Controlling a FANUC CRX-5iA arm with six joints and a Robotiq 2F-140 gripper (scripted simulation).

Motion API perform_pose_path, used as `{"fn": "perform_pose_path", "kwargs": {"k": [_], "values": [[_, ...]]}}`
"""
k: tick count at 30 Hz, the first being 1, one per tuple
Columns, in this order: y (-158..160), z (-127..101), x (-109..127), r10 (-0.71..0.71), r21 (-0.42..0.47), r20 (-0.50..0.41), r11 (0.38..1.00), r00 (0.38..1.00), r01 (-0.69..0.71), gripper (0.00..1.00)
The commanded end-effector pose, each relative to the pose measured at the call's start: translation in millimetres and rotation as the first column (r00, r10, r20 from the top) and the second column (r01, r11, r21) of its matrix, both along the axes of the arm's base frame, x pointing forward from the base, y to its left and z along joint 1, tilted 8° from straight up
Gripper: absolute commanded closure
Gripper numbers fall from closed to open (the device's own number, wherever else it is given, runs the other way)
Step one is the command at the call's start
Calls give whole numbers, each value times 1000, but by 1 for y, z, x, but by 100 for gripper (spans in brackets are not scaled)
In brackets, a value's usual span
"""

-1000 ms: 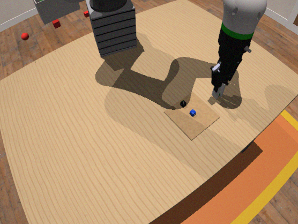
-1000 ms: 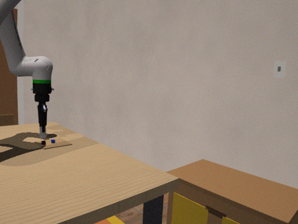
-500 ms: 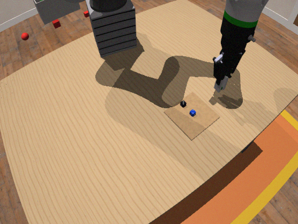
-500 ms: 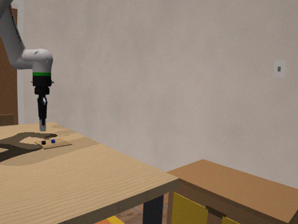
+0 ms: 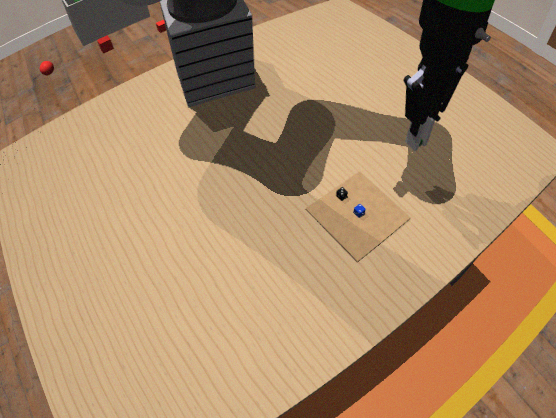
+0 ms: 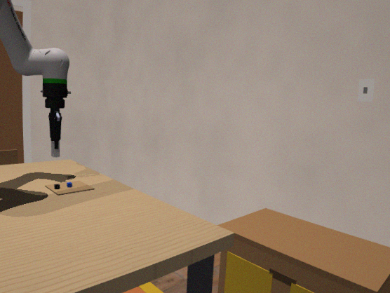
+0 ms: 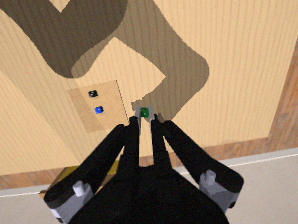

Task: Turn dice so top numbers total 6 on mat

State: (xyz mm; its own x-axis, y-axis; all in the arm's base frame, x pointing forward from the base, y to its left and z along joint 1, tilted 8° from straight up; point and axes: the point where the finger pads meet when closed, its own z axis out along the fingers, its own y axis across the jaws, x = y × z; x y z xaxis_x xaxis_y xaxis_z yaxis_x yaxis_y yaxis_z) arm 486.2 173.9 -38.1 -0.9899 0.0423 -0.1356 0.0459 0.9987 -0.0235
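Green die (image 5: 421,143) (image 7: 144,112) pinched in the claw (image 5: 420,142) (image 6: 55,154) (image 7: 144,111), high above the bench (image 5: 150,280) (image 6: 116,242) (image 7: 235,100), while black (image 5: 341,193) (image 6: 57,186) (image 7: 93,93) and blue dice (image 5: 359,210) (image 6: 69,184) (image 7: 99,109) sit on the mat (image 5: 357,245) (image 6: 78,189) (image 7: 111,95)!

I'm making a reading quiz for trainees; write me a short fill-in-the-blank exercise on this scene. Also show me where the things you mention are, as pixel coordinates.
1. The gripper (image 5: 421,137) (image 6: 55,154) (image 7: 144,111) holds the ____ die.
2. The black die (image 5: 342,193) (image 6: 57,186) (image 7: 93,93) rests on the ____.
3. The die on the mat beside the black one is ____.

Missing words: green; mat; blue.
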Motion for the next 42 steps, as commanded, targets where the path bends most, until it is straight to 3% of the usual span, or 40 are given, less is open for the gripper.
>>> {"fn": "perform_pose_path", "kwargs": {"k": [1,13,24,32,34,39,41,42], "values": [[0,1,0,0,0,0,1000,1000,0,93],[0,1,0,-25,4,1,1000,1000,25,93],[-4,1,3,-209,29,3,977,978,209,93],[-9,2,6,-454,65,-1,889,891,454,93],[-11,2,7,-536,77,-5,841,844,535,93],[-12,2,8,-603,88,-10,795,798,601,93],[-15,3,9,-697,103,-18,712,717,695,93],[-15,3,10,-703,104,-18,706,711,700,93]]}}
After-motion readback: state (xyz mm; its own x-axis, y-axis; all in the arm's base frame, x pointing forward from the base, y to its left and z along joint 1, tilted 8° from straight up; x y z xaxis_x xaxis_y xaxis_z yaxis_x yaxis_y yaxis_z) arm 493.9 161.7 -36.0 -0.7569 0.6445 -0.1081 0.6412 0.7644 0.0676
